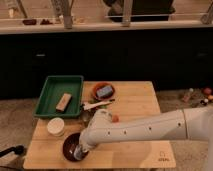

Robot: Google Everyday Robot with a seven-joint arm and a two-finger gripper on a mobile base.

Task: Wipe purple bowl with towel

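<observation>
The purple bowl (69,144) sits at the front left of the wooden table (135,105), just below the white cup (56,126). My gripper (77,153) reaches down into the bowl from the right, at the end of the white arm (140,131), and covers its right half. A small pale patch at the gripper's tip may be the towel (78,156), but most of it is hidden under the gripper.
A green tray (51,90) with a tan block (63,101) stands at the back left. An orange-red dish (96,88) holds a blue-grey slab (104,91). A white utensil (95,105) and a small orange thing (115,118) lie mid-table. A dark counter runs behind.
</observation>
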